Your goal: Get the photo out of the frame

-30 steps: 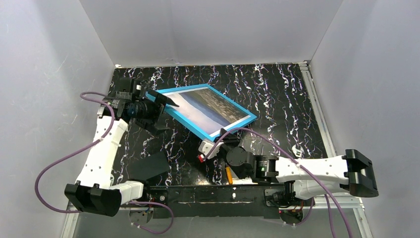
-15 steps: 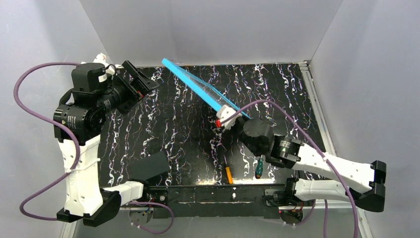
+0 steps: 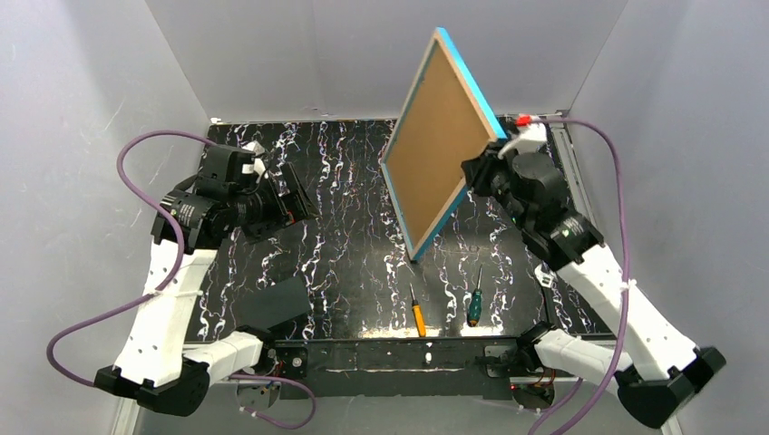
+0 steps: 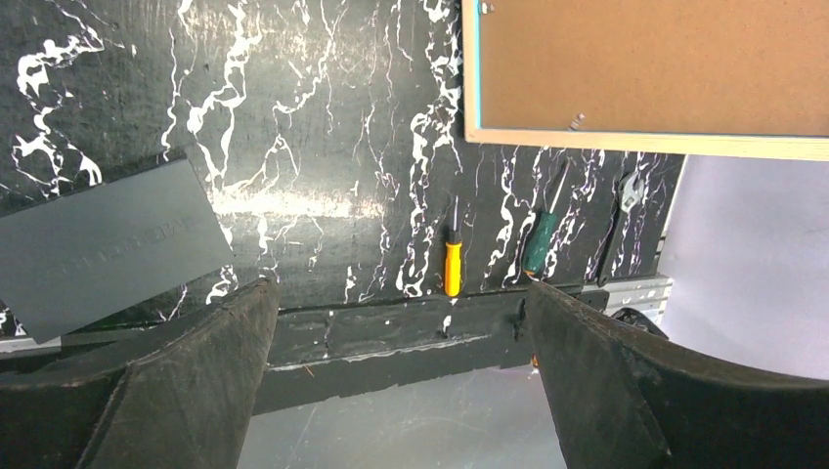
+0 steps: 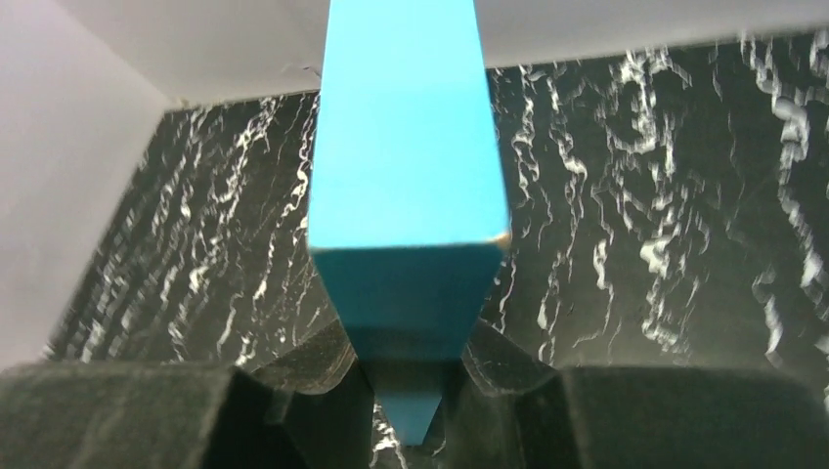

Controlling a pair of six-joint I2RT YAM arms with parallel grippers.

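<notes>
The right gripper (image 3: 483, 166) clamps one corner of the thin bright-blue rectangular frame (image 3: 472, 80), aloft at upper centre, brown back showing. The left gripper (image 3: 292, 195), at centre left, is spread wide, empty.

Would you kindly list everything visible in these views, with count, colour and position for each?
frame: one, bright blue with a light wood back, held up on edge over the right of the table, back toward the top camera.
backing board: one, brown, filling the frame's back.
orange-handled screwdriver: one, lying near the table's near edge, about centre.
green-handled screwdriver: one, lying just right of the orange one.
flat box: one, dark grey, at the near left of the table.
table: one, black with white marbling.
left gripper: one, black, open and empty, over the table's left side.
right gripper: one, black, closed on the frame's edge.
</notes>
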